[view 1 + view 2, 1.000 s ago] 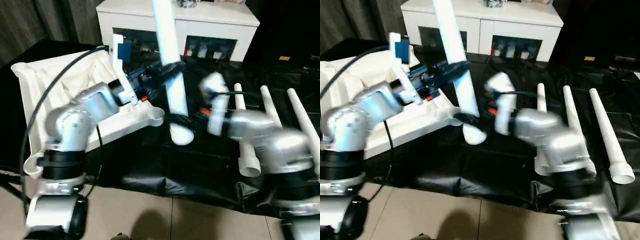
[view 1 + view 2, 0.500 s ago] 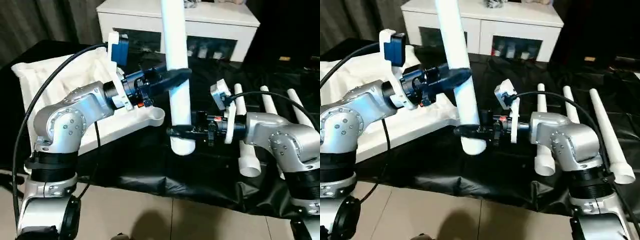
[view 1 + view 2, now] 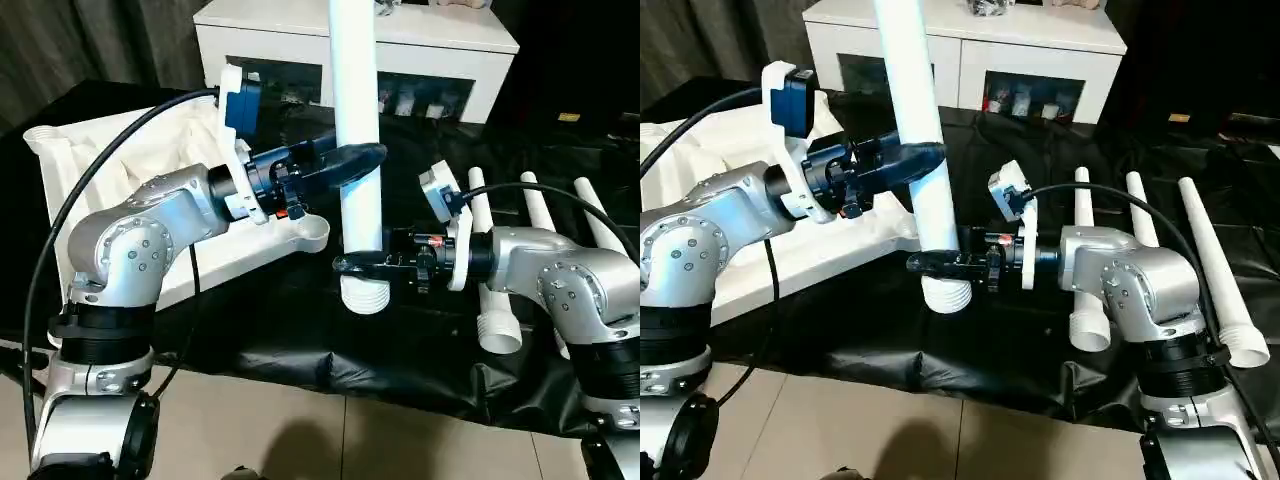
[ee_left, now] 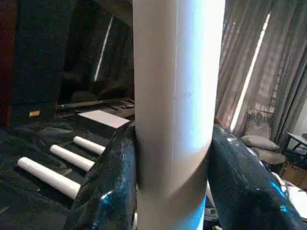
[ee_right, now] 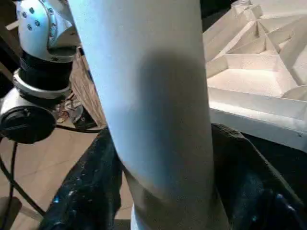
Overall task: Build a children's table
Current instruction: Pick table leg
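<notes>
A white tube leg (image 3: 358, 150) is held almost upright above the black sheet (image 3: 400, 340), its ribbed wide end (image 3: 365, 295) pointing down and hanging well clear of the sheet. It is grasped at mid-height by the left tool (image 3: 352, 160), whose black fingers (image 4: 115, 187) are pressed against both sides of the tube. Lower down, just above the ribbed end, the leg is clasped by the right tool (image 3: 360, 265), whose fingers (image 5: 91, 191) are likewise seen closed around it. The leg is thus held by both tools at once, close beside the round corner socket (image 3: 312, 232) of the white tabletop (image 3: 120, 170), which lies ribbed side up to the robot's left. Three further white legs (image 3: 535, 215) are laid side by side on the sheet to the right, behind the right forearm. A white cabinet (image 3: 420, 50) with glass doors is seen behind the work, and a tiled floor (image 3: 300, 440) lies in front of the sheet.
</notes>
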